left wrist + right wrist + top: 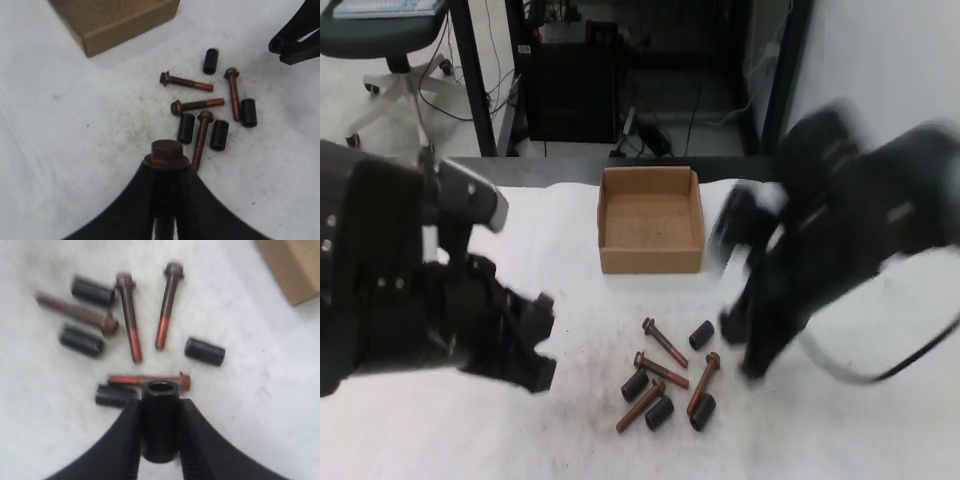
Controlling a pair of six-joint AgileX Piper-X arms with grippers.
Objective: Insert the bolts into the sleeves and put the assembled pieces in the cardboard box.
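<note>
The left pincer (166,169) is pinched on a copper-coloured hex-head bolt (166,152). The bolt's long axis runs across the fingers, with the head sticking out on the upper side and the shank going down between them. The right pincer (160,407) is clamped on a black cylindrical sleeve (160,435), which is also held across its fingers, one open end facing up. Both pincers hang over the white-covered worktop (440,440), the left one at the left of the high view and the right one at the right, with the loose parts between them. There, four loose bolts (197,105) and four loose sleeves (186,128) lie flat in a close cluster, apart from both pincers. Three of these bolts lie with their heads at the end nearer the box. The fourth lies roughly crosswise, its head to the left in the high view. An open brown cardboard box (651,262) stands beyond the cluster, toward the far edge of the worktop, apart from the loose parts.
</note>
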